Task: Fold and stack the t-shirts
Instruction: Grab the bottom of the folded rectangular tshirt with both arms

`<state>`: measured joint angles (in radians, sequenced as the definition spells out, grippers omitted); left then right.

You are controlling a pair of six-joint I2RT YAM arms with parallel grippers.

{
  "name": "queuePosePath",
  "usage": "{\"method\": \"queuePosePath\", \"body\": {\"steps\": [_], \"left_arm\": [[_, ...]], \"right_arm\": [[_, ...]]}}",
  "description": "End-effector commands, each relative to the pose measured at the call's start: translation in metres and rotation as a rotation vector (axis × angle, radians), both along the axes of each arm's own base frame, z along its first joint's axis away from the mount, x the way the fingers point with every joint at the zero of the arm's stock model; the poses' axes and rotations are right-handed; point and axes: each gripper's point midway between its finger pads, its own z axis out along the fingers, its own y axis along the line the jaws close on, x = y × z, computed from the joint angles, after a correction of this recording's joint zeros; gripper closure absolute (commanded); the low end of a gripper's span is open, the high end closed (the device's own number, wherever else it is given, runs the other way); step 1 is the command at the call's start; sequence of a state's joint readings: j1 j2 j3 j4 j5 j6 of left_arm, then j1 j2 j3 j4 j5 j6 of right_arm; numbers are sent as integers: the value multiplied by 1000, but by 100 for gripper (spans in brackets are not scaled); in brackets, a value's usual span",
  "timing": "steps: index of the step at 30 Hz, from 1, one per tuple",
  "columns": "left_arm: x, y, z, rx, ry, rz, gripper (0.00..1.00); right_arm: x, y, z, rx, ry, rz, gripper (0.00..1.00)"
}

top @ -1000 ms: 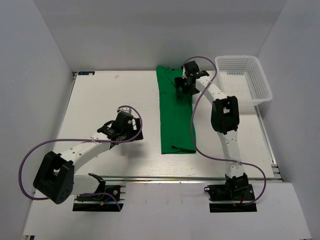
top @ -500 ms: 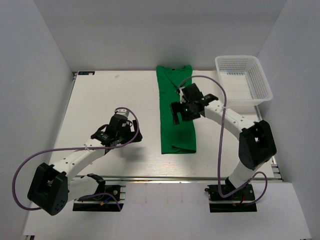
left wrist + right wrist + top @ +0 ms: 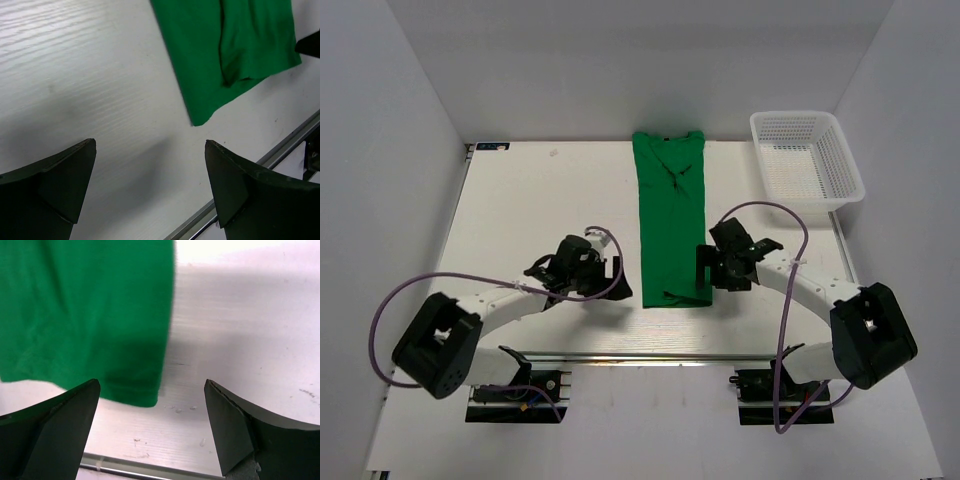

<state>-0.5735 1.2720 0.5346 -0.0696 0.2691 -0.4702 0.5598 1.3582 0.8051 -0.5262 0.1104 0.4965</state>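
Observation:
The green t-shirt (image 3: 669,215) lies flat on the table, folded into a long narrow strip running from the far edge toward me. My left gripper (image 3: 618,282) hovers open just left of its near left corner. My right gripper (image 3: 704,266) stands open beside the near right corner. In the left wrist view the t-shirt's (image 3: 225,45) near hem fills the upper right, beyond my left gripper (image 3: 150,144), which has bare table between its fingers. In the right wrist view the t-shirt's (image 3: 90,315) corner sits between and just beyond the tips of my right gripper (image 3: 152,382).
A white mesh basket (image 3: 830,150) stands at the far right corner of the white table (image 3: 540,200). A metal rail (image 3: 700,355) runs along the near edge, close below both grippers. White walls enclose the table on three sides.
My right arm has swung from the shirt's far end down to its near right corner. My left arm has moved right, toward the near left corner. Both grippers stayed open.

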Motion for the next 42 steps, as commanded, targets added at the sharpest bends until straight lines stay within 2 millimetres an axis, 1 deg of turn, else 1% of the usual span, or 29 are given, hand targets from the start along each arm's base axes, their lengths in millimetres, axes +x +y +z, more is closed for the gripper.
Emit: {"method": "queuePosePath", "body": {"steps": [1, 2, 3, 4, 5, 6, 8, 10, 11, 13, 15, 16, 17, 21, 22, 23, 25, 28, 29, 30, 31, 33, 34, 35, 38, 39, 40, 41, 42], "left_arm": [[10, -35, 22, -77, -72, -119, 0], [6, -42, 21, -73, -65, -140, 2], [6, -44, 12, -53, -46, -143, 2], [5, -48, 9, -45, -45, -159, 3], [2, -54, 8, -42, -39, -179, 5], [4, -54, 5, -37, -43, -172, 8], [-3, -60, -5, -22, -20, -190, 9], [-5, -64, -11, -18, -10, -187, 16], [-9, -65, -19, -7, 19, -188, 18], [-11, -66, -27, 8, 30, -182, 24], [-19, -69, -38, 30, 58, -194, 28], [-18, -68, -41, 42, 60, -185, 29], [-18, -71, -42, 50, 56, -190, 29], [-26, -64, -51, 109, 81, -167, 42], [-25, -64, -52, 114, 77, -161, 45], [-30, -59, -57, 126, 99, -154, 50], [-34, -58, -60, 138, 101, -160, 54], [-36, -55, -65, 163, 103, -156, 68], [-36, -55, -65, 163, 103, -155, 74], [-38, -53, -68, 182, 123, -156, 91], [-40, -51, -69, 190, 131, -156, 100], [-50, -48, -72, 198, 180, -165, 100], [-51, -48, -66, 187, 178, -171, 100], [-53, -49, -55, 163, 163, -177, 100], [-74, -57, -38, 48, 178, -264, 100], [-81, -67, -24, -14, 171, -316, 100], [-85, -66, -24, -15, 186, -325, 100], [-81, -72, -15, -22, 165, -350, 100], [-80, -73, -14, -10, 171, -356, 100]], "right_arm": [[10, 4, -7, 61, -38, -84, 10], [10, 9, -7, 94, -29, -70, 12], [11, 12, -7, 107, -31, -68, 14], [13, 13, -9, 118, -37, -69, 20], [10, 14, -12, 123, -19, -65, 22], [12, 14, -13, 125, -23, -65, 22], [7, 10, -21, 121, -1, -75, 23], [0, 10, -29, 138, 30, -75, 33], [-1, 13, -29, 161, 35, -68, 41], [-9, 16, -33, 196, 67, -59, 44], [-17, 15, -39, 206, 101, -68, 53], [-17, 14, -41, 206, 102, -71, 59], [-21, 14, -42, 217, 116, -77, 72], [-26, 15, -43, 246, 125, -72, 100], [-29, 14, -44, 247, 130, -75, 100], [-29, 13, -44, 250, 131, -80, 100], [-33, 13, -44, 256, 131, -69, 100], [-34, 13, -41, 272, 123, -59, 100], [-34, 13, -40, 277, 118, -57, 100], [-37, 12, -40, 275, 118, -55, 100], [-37, 11, -38, 279, 107, -49, 100], [-38, 11, -32, 288, 92, -41, 100], [-42, 10, -32, 282, 99, -31, 100], [-40, 9, -23, 288, 64, -15, 100], [-49, 5, -12, 284, 27, 35, 100], [-54, 9, -9, 310, 39, 60, 100], [-57, 10, -4, 324, 27, 78, 100], [-58, 13, 0, 347, 29, 96, 100], [-60, 13, 0, 347, 42, 86, 100]]}}
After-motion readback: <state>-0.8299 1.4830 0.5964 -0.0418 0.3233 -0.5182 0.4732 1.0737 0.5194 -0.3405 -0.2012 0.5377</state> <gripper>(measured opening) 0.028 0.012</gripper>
